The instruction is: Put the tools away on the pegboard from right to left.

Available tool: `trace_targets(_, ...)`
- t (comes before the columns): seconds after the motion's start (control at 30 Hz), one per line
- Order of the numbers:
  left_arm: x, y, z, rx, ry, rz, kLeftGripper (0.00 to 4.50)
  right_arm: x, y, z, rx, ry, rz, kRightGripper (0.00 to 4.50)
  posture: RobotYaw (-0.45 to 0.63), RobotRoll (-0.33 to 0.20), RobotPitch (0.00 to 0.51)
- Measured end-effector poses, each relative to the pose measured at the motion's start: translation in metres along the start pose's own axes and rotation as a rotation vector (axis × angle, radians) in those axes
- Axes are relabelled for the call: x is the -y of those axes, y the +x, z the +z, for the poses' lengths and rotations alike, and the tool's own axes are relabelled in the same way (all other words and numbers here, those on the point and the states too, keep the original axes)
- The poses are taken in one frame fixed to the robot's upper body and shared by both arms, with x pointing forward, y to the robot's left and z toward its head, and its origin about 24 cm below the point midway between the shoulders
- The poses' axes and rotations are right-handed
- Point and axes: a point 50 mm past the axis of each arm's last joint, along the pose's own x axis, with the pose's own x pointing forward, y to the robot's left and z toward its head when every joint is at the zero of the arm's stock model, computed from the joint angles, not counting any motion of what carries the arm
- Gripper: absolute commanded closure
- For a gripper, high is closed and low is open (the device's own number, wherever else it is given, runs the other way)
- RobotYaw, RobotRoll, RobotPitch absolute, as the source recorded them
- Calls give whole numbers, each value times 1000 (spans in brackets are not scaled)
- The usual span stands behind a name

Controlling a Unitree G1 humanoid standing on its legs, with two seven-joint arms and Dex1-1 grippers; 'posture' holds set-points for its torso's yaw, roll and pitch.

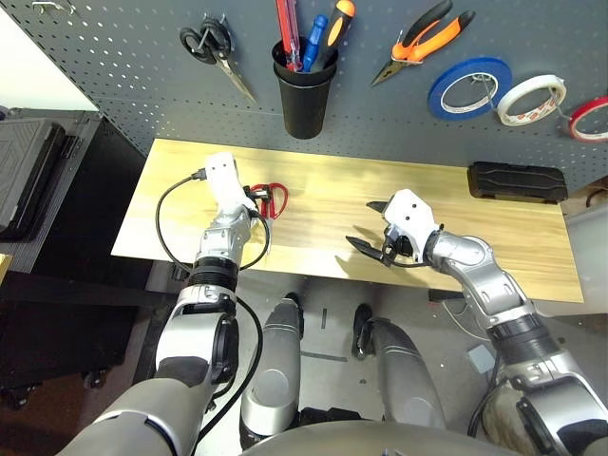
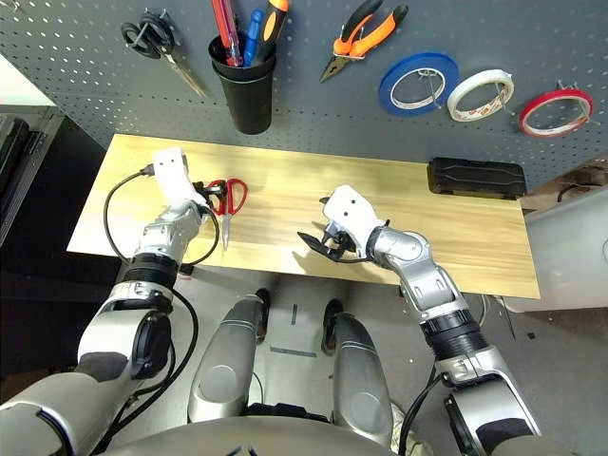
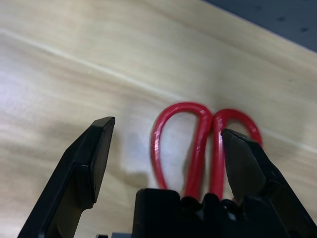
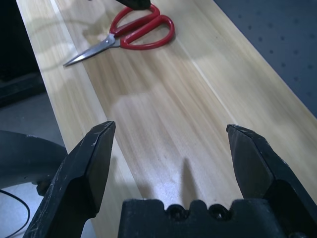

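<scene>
Left eye view, light wooden table (image 1: 313, 204), dark pegboard (image 1: 133, 66) behind, red-handled scissors (image 2: 228, 198) lying flat.

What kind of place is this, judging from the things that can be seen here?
Probably a workshop or tool bench: a dark grey perforated pegboard holds orange-and-black-handled pliers and blue, white and red tape rings on hooks, above a light wooden worktop where red-handled scissors lie.

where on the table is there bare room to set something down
Bare wood runs from the right claw to the black case and along the front edge below it. It is crowded at the left, where the open left claw hovers at the red-handled scissors.
</scene>
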Motion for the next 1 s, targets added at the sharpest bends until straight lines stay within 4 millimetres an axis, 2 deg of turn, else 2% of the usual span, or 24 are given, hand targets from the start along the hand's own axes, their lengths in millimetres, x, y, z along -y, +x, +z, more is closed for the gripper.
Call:
trace_targets(0.23,-10,3,-14,-64,14,53,24,1,1,2,9,-9,-1,0,267,0,327)
trace_targets(0.47,0,7,-17,-75,47,28,24,2,0,2,7,-12,0,0,254,0,322)
trace_targets(0.6,1,8,-21,-79,70,25,953,2,-1,3,17,-12,17,0,255,0,320)
trace_targets(0.8,1,8,-22,-75,71,26,3359,0,-2,9,66,-24,60,0,272,0,313)
trace_targets(0.9,2,7,-23,-62,60,22,4401,0,-3,11,82,-29,71,0,281,0,308)
trace_targets(1.0,3,4,-27,-44,38,14,4458,0,-1,13,100,-40,77,0,294,0,302)
